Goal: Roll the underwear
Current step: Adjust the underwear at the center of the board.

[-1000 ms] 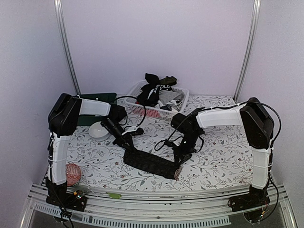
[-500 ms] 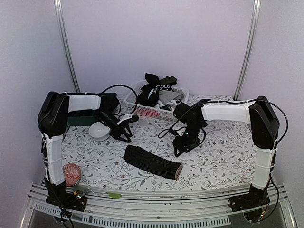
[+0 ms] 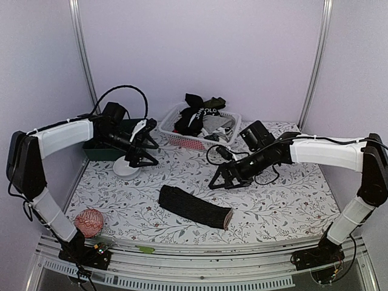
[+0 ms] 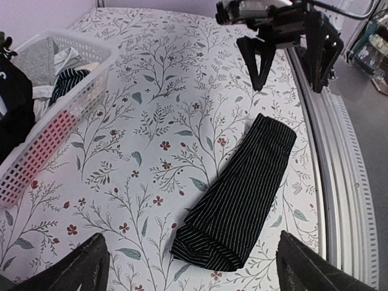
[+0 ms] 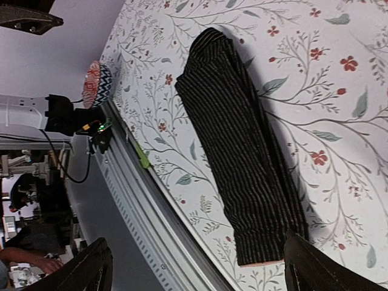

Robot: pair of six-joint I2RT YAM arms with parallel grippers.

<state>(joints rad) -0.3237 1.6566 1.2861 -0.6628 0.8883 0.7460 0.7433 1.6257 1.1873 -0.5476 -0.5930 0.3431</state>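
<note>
noted left gripper (image 3: 147,144) at left of the top view with jaws spread wide, holding nothing, hanging near the white bowl (image 3: 126,167). noted right gripper (image 3: 222,179) right of centre, likewise splayed and empty, well apart from the cloth. compared with a second ago: found both then pinched shut at the two ends of the black rolled underwear (image 3: 194,207); now released and drawn away to either side. found the roll lying alone on the floral table (image 3: 285,212), lower centre of the top view, compact, with no loose flap showing. judged this piece finished; judged the next step to be fetching another garment from the pile of underwear (image 3: 200,112) heaped in the white lattice basket (image 3: 193,144) at upper centre. from the left wrist view: picked out fine pinstripes on the roll and a layered edge at its near end, not readable from above; also caught the right gripper's open fingers at upper right. from the right wrist view: saw a pale rim at the roll's lower end, plus the red patterned ball (image 5: 97,82) at upper left by the rail. only from the top view: got both arms and the basket contents together.
</note>
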